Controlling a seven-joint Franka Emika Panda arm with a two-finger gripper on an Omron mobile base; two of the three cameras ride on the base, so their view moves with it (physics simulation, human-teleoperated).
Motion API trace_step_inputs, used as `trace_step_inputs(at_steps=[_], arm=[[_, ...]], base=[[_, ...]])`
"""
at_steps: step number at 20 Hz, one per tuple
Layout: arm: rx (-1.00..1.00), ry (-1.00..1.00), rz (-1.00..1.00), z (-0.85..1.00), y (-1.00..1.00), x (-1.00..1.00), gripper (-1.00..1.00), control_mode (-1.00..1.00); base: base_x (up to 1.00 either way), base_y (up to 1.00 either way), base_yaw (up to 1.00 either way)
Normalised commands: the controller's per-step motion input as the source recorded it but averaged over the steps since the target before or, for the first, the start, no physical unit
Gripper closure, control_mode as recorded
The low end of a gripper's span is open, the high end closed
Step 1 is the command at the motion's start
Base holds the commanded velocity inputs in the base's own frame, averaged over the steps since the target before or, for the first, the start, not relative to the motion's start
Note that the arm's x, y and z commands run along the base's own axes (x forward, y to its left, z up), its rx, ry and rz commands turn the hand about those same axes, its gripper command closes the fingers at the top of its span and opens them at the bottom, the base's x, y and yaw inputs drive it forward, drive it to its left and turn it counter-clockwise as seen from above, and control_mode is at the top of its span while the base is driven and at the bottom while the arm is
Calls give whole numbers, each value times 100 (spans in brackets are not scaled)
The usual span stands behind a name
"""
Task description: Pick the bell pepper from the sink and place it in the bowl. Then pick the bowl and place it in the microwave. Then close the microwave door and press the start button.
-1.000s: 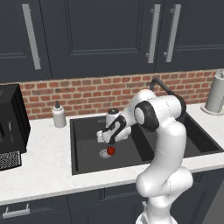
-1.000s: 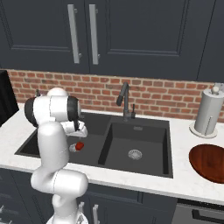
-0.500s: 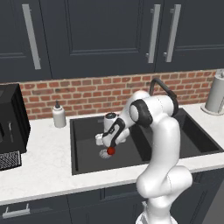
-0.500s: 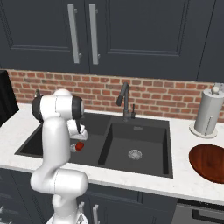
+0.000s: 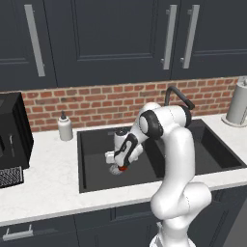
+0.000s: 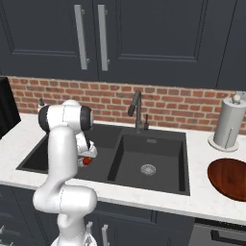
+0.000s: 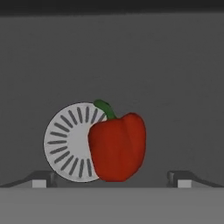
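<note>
The bell pepper (image 7: 117, 146) lies in the sink (image 5: 91, 166) (left basin), seemingly overlapping its drain (image 7: 68, 142).

Between our wide-spread fingers (image 7: 183, 180) we see only the bell pepper (image 7: 117, 146), lying partly over the round drain (image 7: 70, 142). Bare sink (image 7: 175, 87) floor lies open on both sides; beyond, the basin wall closes the way.

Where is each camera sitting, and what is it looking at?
Left base view: behind the arm on its left, looking forward and down at the sink; the white arm rises at lower right.
Right base view: behind on its right, same sink, plus the bowl; the arm rises at lower left.
Hand view: on the hand, looking down at the bell pepper over a drain; the open gripper shows its tips.
Both base views share sink, faucet and pepper.
</note>
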Motion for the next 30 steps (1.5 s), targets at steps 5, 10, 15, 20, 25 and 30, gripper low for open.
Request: trace_step_inputs(at_steps=[5,10,15,20,25,30], arm=[[0,-1,-3,-31,0,0,-100,-100],[0,0,-4,-22,0,9,-100,-100],[0,0,-5,-19,0,19,-100,-100],[0,0,-3,-20,0,21,100,-100],[0,0,-3,-15,0,15,100,-100],[0,0,-5,43,0,-27,100,-100]], base=[[0,0,0],[0,0,0],[0,0,0],[0,0,0],[0,0,0],[0,0,0]])
